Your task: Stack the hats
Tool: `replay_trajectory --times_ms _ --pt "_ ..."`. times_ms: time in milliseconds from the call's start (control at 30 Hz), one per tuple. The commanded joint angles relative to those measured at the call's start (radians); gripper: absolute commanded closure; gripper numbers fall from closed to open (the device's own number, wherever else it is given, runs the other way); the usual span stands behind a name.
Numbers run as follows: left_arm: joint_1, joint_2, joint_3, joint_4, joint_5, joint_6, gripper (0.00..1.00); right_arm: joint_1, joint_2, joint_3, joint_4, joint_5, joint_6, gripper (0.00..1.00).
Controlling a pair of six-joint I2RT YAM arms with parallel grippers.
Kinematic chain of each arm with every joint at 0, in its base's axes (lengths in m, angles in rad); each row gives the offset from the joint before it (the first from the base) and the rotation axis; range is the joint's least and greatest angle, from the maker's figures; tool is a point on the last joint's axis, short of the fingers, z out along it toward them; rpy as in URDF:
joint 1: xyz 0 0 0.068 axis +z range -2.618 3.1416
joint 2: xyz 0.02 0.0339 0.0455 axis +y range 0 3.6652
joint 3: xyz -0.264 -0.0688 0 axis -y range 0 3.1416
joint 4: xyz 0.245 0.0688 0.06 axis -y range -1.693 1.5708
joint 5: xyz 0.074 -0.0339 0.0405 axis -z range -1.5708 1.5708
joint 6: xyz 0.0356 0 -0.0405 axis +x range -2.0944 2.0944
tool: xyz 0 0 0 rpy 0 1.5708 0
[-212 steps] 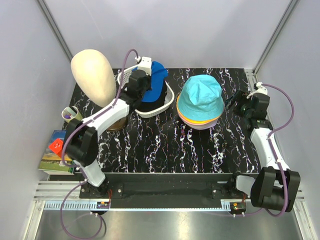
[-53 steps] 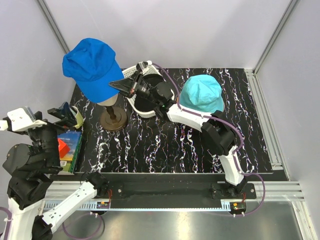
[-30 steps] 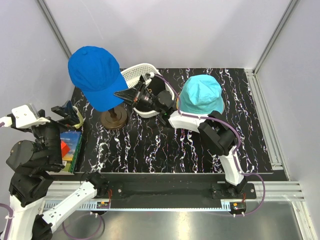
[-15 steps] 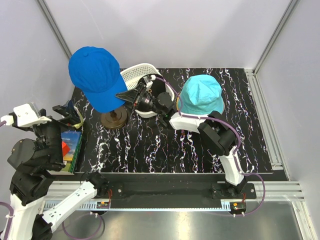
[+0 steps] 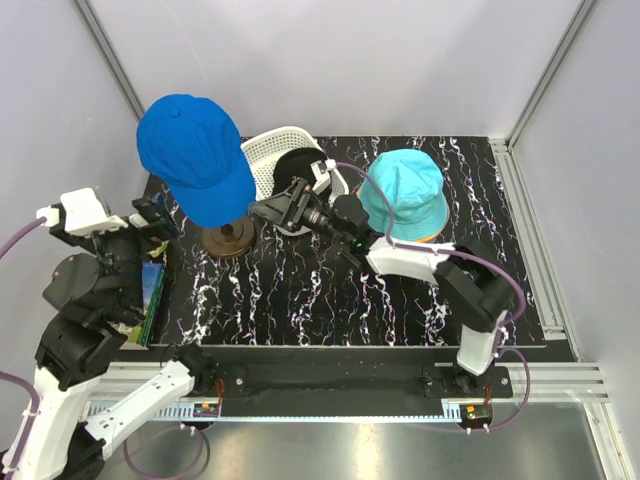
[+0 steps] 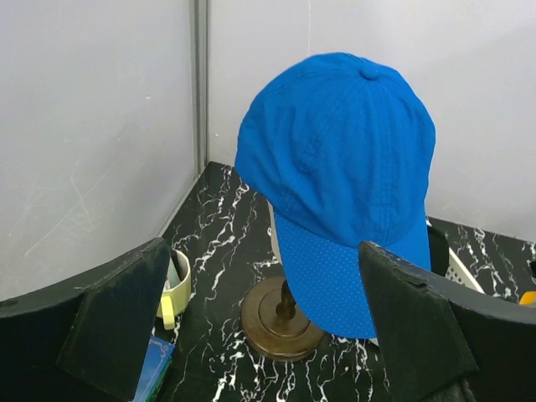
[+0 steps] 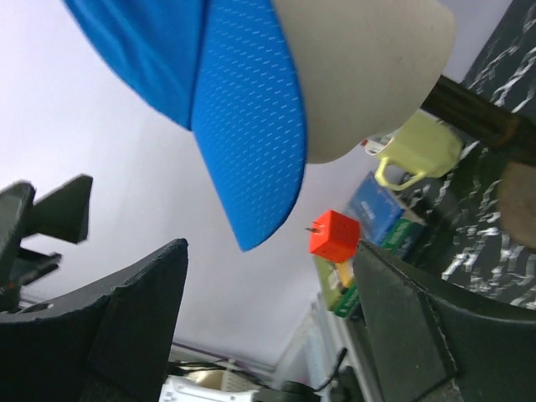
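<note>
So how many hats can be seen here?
3 clearly: a royal-blue cap on the mannequin head, a black cap in the white basket, a teal bucket hat on the table; more may be hidden beneath it.

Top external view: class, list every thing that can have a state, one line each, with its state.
royal-blue cap, worn on the mannequin head
black cap, lying in the white basket
teal bucket hat, resting on an orange-yellow hat
left gripper, open, empty
right gripper, open, empty
</note>
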Motion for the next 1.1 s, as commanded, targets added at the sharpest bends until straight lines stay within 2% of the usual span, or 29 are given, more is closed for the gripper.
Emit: replay_trajectory --times_ms 0,133,233,300,333,367,400,467,500,633,667,700,800,933,1067 --pt "0.000 0.061 -0.013 0.037 0.020 0.016 0.01 0.029 -0.160 -0.079 -0.104 0.092 -0.268 0.13" --pt "0.000 0.168 -0.017 0.034 0.084 -0.009 0.01 0.038 -0.309 -0.124 -0.268 0.155 -0.523 0.13" --pt "-0.002 0.249 0.006 0.034 0.170 -0.048 0.05 0.027 -0.418 -0.179 -0.363 0.265 -0.662 0.10" --pt "-0.026 0.291 0.039 0.035 0.167 -0.069 0.05 -0.008 -0.475 -0.231 -0.391 0.313 -0.692 0.07" --pt "-0.046 0.332 0.053 0.040 0.150 -0.074 0.05 -0.040 -0.525 -0.242 -0.406 0.301 -0.687 0.06" --pt "-0.077 0.358 0.080 0.047 0.116 -0.072 0.05 -0.137 -0.545 -0.252 -0.416 0.276 -0.674 0.06" --pt "-0.162 0.388 0.097 0.089 0.016 -0.041 0.05 -0.187 -0.565 -0.278 -0.422 0.208 -0.652 0.06" --pt "-0.244 0.489 0.121 0.152 -0.057 0.015 0.04 -0.325 -0.608 -0.305 -0.425 0.166 -0.618 0.07" --pt "-0.284 0.526 0.156 0.204 -0.062 0.054 0.03 -0.356 -0.621 -0.317 -0.448 0.146 -0.618 0.07" --pt "-0.293 0.761 0.252 0.305 0.055 0.096 0.01 -0.540 -0.687 -0.348 -0.498 0.046 -0.582 0.06" --pt "-0.284 0.805 0.278 0.320 0.068 0.118 0.01 -0.572 -0.697 -0.377 -0.498 0.029 -0.566 0.06" --pt "-0.269 0.849 0.356 0.310 0.128 0.113 0.01 -0.633 -0.708 -0.392 -0.498 0.006 -0.554 0.06" --pt "-0.174 1.064 0.484 0.235 0.327 0.040 0.01 -0.712 -0.762 -0.446 -0.508 -0.017 -0.536 0.05" --pt "-0.054 1.250 0.669 0.204 0.426 -0.020 0.01 -0.769 -0.831 -0.473 -0.538 -0.029 -0.542 0.04" --pt "0.052 1.399 0.746 0.167 0.475 -0.098 0.01 -0.790 -0.875 -0.481 -0.577 -0.029 -0.546 0.04"
